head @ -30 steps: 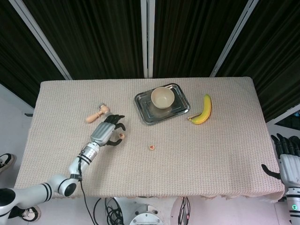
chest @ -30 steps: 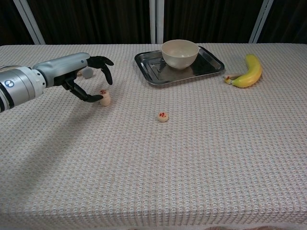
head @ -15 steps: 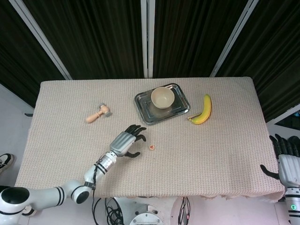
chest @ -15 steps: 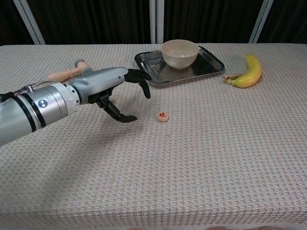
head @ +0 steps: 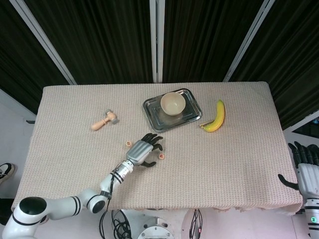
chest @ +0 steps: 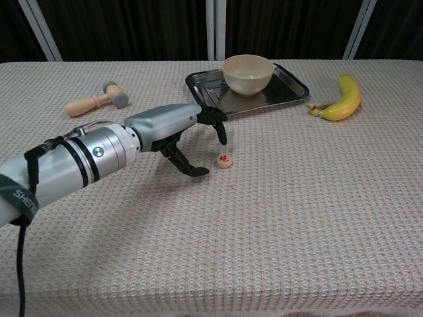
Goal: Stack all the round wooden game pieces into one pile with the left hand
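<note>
Two round wooden game pieces lie apart on the cloth. One game piece with a red mark lies just right of my left hand. The other game piece sits to the hand's left and is hidden behind my arm in the chest view. My left hand holds nothing, its fingers spread and arched above and beside the marked piece, not touching it. My right hand hangs off the table's right edge, fingers apart, empty.
A metal tray holding a cream bowl stands behind the hand. A banana lies to the tray's right. A small wooden mallet lies at the back left.
My left hand has left the left piece on the cloth and swung right, stopping beside the marked piece. The right hand has stayed put.
</note>
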Motion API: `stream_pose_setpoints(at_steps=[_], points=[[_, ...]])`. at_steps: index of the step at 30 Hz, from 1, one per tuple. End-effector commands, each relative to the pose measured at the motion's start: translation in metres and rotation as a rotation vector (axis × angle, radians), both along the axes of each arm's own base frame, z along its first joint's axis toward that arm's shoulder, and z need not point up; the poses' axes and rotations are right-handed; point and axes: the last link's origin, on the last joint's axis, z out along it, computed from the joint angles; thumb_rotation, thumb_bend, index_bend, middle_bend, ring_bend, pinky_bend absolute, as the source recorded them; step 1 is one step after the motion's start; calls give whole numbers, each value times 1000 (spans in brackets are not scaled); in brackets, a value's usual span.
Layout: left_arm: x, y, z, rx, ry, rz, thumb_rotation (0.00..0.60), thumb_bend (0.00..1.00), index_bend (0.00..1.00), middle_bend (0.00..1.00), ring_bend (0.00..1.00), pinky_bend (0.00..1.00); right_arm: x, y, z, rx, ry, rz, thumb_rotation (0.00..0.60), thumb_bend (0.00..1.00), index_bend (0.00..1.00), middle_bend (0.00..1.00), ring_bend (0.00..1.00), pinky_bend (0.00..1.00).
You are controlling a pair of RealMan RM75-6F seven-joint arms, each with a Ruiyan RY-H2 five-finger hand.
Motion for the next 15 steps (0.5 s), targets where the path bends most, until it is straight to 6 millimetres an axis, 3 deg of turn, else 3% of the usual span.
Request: stream_pose_setpoints(at_steps=[1,15], points=[[1,1,-3,-4,5,3,600,232,345,83,0,0,-1,0,0,-1,0,-6,600,140,0,0,0,0],[4,5,-11,-35,-22,30,600,246,403,88,0,0,-6,1,1,0,-1,-19,600,140,0,0,0,0]])
